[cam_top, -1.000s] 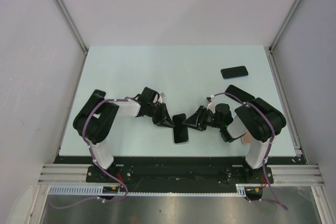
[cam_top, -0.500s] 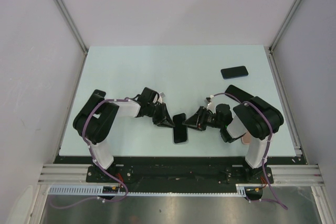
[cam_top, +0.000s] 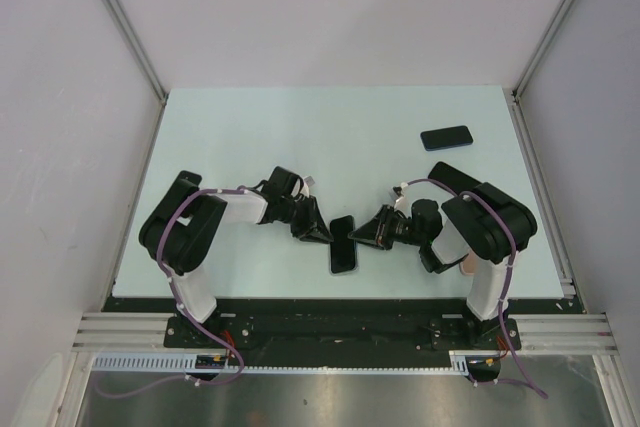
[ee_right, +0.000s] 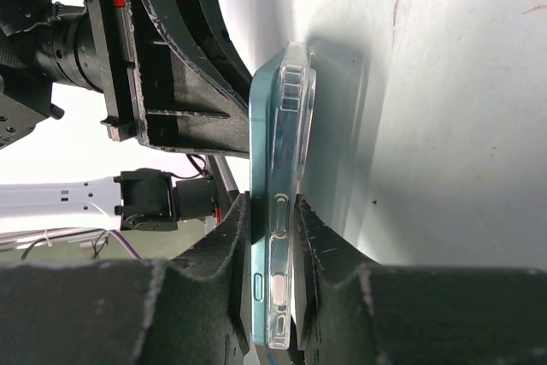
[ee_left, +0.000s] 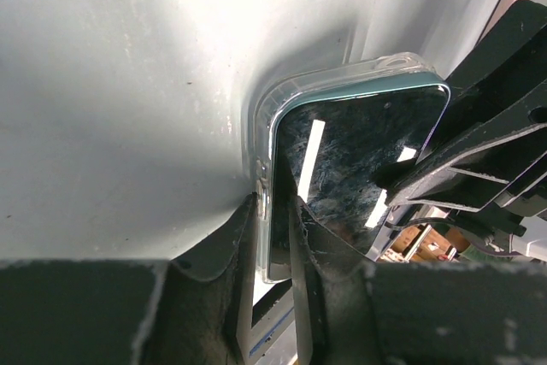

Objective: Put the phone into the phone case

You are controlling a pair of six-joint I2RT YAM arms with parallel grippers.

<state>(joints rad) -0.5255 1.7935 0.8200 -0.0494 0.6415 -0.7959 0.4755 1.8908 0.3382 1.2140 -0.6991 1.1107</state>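
Tabletop (cam_top: 250,127), pale and matte, fills the middle of the top view between grey walls. The left arm (cam_top: 190,227) bends in from the lower left of that frame and the right arm (cam_top: 490,227) from the lower right, and their wrists meet at lower centre. There the left gripper (cam_top: 322,234) and the right gripper (cam_top: 362,235) flank the phone (cam_top: 343,244), a dark slab on the table.

In the left wrist view the phone's black glossy screen sits inside the clear phone case (ee_left: 282,96), and the left fingers (ee_left: 226,237) at the bottom of the frame pinch the near edge of phone and case together. In the right wrist view the right fingers (ee_right: 329,245) clamp the same pair from the opposite side, the teal edge of the phone showing beside the case's clear wall.

A second dark phone (cam_top: 446,137) lies flat at the upper right of the table, well apart from both grippers.
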